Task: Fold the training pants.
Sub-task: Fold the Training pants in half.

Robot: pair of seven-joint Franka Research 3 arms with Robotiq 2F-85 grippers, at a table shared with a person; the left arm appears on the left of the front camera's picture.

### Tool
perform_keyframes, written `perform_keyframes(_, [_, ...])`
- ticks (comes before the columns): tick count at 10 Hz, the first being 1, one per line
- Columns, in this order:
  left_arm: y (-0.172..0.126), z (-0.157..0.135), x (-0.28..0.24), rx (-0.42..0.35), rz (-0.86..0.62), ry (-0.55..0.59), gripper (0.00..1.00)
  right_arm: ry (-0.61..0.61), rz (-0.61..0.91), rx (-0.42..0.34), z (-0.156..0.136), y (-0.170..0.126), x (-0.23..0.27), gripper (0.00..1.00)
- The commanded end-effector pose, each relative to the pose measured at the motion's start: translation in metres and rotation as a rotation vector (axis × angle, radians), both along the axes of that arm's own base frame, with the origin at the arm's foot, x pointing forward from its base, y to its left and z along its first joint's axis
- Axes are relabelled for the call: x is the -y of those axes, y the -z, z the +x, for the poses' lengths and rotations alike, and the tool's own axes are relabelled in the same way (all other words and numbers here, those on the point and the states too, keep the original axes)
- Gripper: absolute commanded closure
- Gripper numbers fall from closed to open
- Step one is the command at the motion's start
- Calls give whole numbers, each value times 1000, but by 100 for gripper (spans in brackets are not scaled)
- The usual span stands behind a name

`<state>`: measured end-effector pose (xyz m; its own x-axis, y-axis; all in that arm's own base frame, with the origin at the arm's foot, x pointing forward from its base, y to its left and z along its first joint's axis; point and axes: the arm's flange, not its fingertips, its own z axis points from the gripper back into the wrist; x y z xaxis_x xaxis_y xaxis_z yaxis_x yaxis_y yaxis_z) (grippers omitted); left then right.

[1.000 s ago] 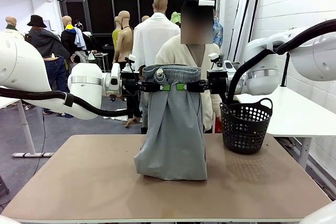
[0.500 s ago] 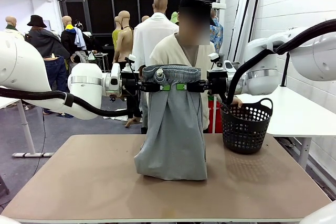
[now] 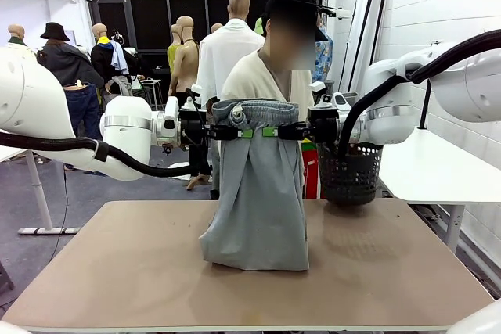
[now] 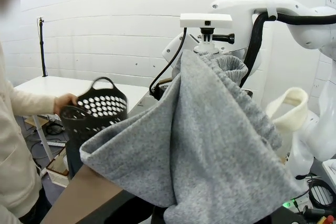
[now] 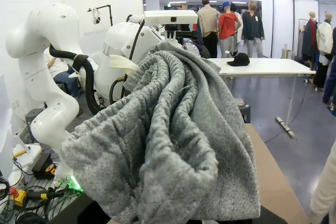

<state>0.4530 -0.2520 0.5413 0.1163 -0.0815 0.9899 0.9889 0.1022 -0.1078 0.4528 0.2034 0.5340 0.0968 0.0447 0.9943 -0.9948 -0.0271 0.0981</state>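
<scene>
The left end effector [image 3: 244, 131] is pinching the gathered waistband of the training pants [image 3: 260, 193] from the left, its jaws nearly together on the fabric, while the right end effector [image 3: 270, 131] is gripping the same waistband from the right in the same narrow clamp. The two are facing each other just apart, holding the grey pants up over the middle of the counter [image 3: 117, 271]. The pants are hanging down in a bunched column, their lower end resting folded on the counter. At the far right, a person's hand [image 4: 65, 102] is holding a black basket [image 3: 350, 174] raised just above the counter's far edge.
</scene>
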Motion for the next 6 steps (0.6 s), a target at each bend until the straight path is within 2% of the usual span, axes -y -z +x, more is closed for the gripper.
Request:
perform_keyframes(1, [4, -9, -9, -39, 4, 9, 100, -17, -1, -50, -1, 2, -9, 100])
perform_keyframes(4, [3, 14, -13, -54, -8, 2, 100, -58, -1, -63, 19, 2, -20, 100])
perform_keyframes(6, [-3, 46, -9, -47, 4, 13, 100, -81, -33, -24, 49, -9, -30, 100])
